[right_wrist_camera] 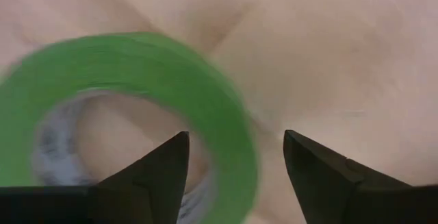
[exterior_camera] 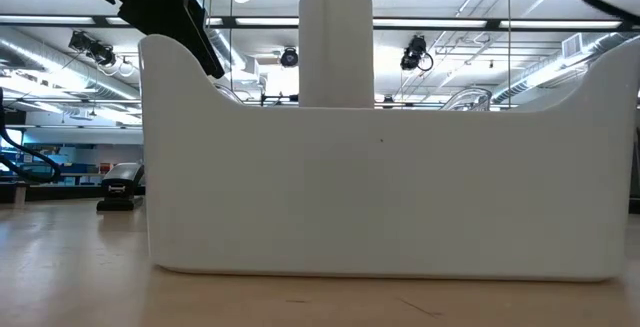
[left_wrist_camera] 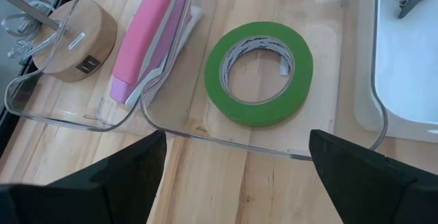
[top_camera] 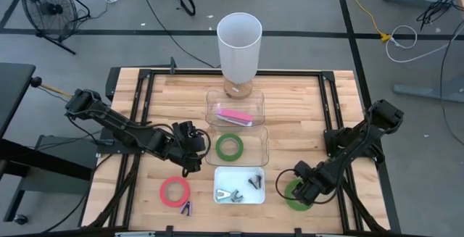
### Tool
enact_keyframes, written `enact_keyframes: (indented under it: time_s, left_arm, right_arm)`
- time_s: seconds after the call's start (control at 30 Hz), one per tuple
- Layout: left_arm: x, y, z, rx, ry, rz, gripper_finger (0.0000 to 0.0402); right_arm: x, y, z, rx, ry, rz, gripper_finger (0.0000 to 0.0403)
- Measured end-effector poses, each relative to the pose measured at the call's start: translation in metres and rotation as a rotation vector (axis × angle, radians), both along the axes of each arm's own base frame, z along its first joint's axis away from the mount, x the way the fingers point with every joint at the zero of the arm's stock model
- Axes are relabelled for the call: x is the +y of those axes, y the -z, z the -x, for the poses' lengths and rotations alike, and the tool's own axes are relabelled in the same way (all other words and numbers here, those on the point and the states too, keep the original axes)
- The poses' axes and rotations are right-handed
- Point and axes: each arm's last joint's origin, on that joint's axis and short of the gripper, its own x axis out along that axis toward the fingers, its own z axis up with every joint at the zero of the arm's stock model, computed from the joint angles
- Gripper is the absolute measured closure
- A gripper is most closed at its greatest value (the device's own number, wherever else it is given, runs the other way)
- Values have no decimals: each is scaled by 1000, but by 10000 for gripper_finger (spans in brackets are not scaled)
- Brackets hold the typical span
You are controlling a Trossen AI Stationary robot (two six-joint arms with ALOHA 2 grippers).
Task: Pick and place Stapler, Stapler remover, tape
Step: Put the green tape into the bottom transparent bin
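Observation:
The pink stapler (top_camera: 237, 117) lies in the far clear tray (top_camera: 214, 99); it also shows in the left wrist view (left_wrist_camera: 147, 32). A green tape roll (left_wrist_camera: 259, 72) lies flat in the near clear tray (top_camera: 262, 150). My left gripper (top_camera: 191, 147) is open and empty just left of that tray, its fingertips (left_wrist_camera: 236, 142) facing the roll. A second green tape roll (top_camera: 293, 197) lies flat on the table at the right. My right gripper (top_camera: 303, 186) is open low over it, one finger inside the roll's hole and one outside its wall (right_wrist_camera: 229, 125). My right gripper comes down on the second green roll from above, its fingers (right_wrist_camera: 171, 159) standing on either side of the roll's wall. I cannot tell whether they touch it. The roll lies flat on the table.
A white tray (top_camera: 220, 173) with metal staple removers (top_camera: 230, 194) stands at the near middle and fills the low view (exterior_camera: 380, 187). A red tape roll (top_camera: 175, 191) and a small purple remover (top_camera: 186, 208) lie near left. A lamp with a tall white shade (top_camera: 239, 45) stands on a wooden base (left_wrist_camera: 74, 39) at the far middle.

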Motion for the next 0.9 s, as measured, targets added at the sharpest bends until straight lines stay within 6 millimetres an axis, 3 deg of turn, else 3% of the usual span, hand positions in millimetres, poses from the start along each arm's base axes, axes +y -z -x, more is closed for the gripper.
enact_keyframes:
  time_s: [0.2,0.43,0.67,0.9]
  left_arm:
    - [0,0,0,1,10,-8,40]
    - [0,0,-1,-1,11,-7,40]
    - [0,-1,-1,-4,12,-6,40]
    - [0,-1,-1,-4,12,-7,40]
  right_arm:
    - [-7,10,7,38,11,3,194]
    - [-8,10,7,38,-56,12,343]
    - [-13,-3,0,85,-89,57,342]
    - [-31,-46,-11,88,-150,118,342]
